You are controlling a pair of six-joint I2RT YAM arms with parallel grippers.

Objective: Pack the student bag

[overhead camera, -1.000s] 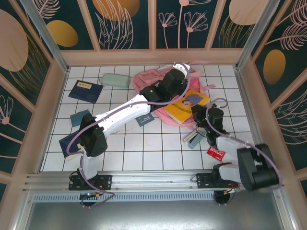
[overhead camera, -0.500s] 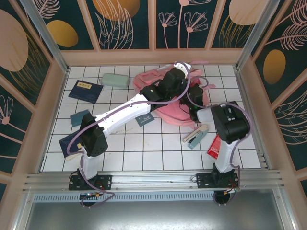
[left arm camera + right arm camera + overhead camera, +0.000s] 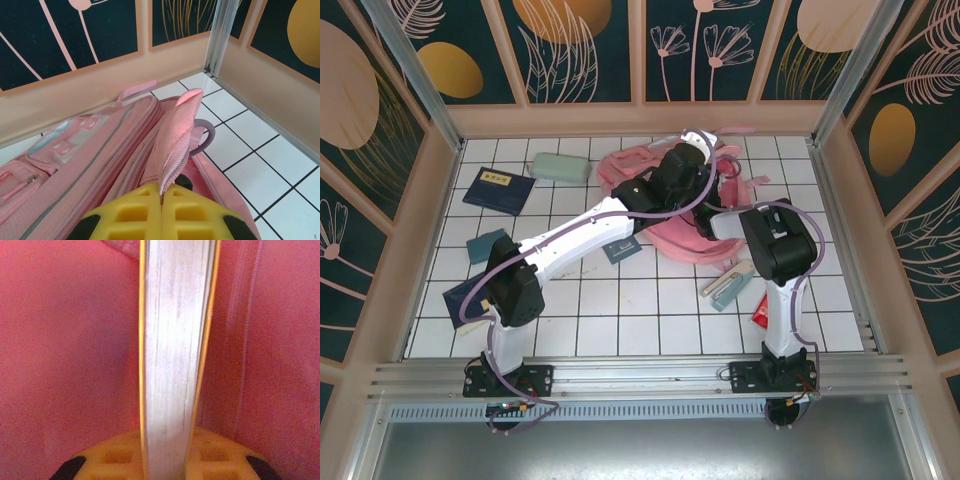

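1. From overhead, the student bag (image 3: 672,240) lies in the upper centre-right of the frame. It is a large pink fabric backpack on a white tiled desk (image 3: 620,310), close to the back wall.
2. The left arm stretches diagonally from the lower left up to the bag's far edge. In its wrist view, the left tool (image 3: 161,194) sits at the bottom centre. Its yellow fingers are pressed together on a pink fabric flap (image 3: 172,135), which stands up from the bag. The flap appears to be held up so that the bag's mouth gapes for loading.
3. The right arm folds tightly at centre right, with its wrist aimed into the bag. In its wrist view, the right tool (image 3: 170,460) is narrow and clamped on a book (image 3: 175,340) with yellow covers. The book is seen edge-on, its pale page block running up the middle of the frame. Pink fabric lies close on both sides, so the book seems to be inside the opening. Held by its thin edge, it offers its slimmest side to the gap.
4. Other items lie apart on the desk, probably waiting to be packed. A mint-green pencil case (image 3: 560,167) and a dark blue booklet (image 3: 498,190) are at the upper left. A stapler-like item (image 3: 728,285) is at the lower right, beside the right arm.
5. The fabric walls look slack, and the book could snag on them if the flap sags.
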